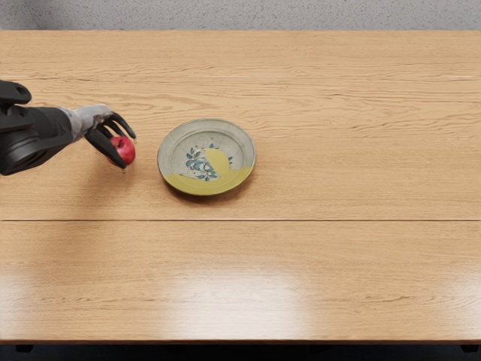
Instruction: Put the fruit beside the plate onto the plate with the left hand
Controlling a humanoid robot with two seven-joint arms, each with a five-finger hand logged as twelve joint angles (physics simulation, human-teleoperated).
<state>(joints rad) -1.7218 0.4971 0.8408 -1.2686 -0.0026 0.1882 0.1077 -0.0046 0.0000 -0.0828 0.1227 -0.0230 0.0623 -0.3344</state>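
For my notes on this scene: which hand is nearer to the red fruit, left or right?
Left. The left hand is on the red fruit, fingers around it, left of the plate. The right hand is not in view.

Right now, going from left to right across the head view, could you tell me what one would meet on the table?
left hand, closed around the red fruit at its fingertips → plate; to the right of the plate there is only bare wood.

Only bare table lies between the fruit and the plate.
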